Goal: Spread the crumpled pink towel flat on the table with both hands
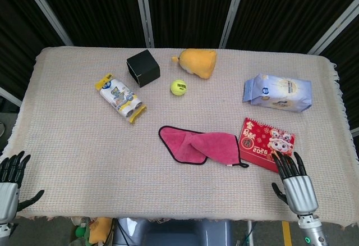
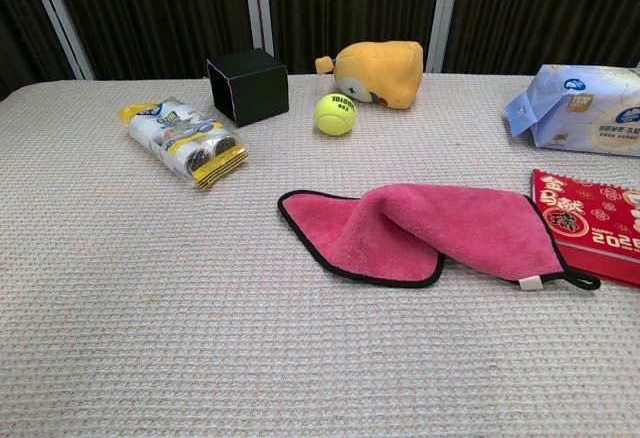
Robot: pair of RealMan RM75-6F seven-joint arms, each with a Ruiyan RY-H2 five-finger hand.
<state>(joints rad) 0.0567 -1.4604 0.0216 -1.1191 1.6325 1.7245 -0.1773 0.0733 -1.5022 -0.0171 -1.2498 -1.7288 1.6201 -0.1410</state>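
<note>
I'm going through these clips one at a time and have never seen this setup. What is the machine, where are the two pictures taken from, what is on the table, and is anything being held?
This is a two-armed robot with human-like hands, steered remotely by a person. Both cameras are its own: the head view looks down on the whole table, while the chest view looks across it from lower down.

In the head view, the left hand and the right hand sit at the near edge, fingers spread, holding nothing. The chest view shows neither hand.

The job is to flatten the pink towel, which lies folded over itself mid-table, untouched. Around it are a red calendar at its right end, a blue wipes pack, a tennis ball, an orange plush toy, a black box and a yellow-edged packet.
</note>
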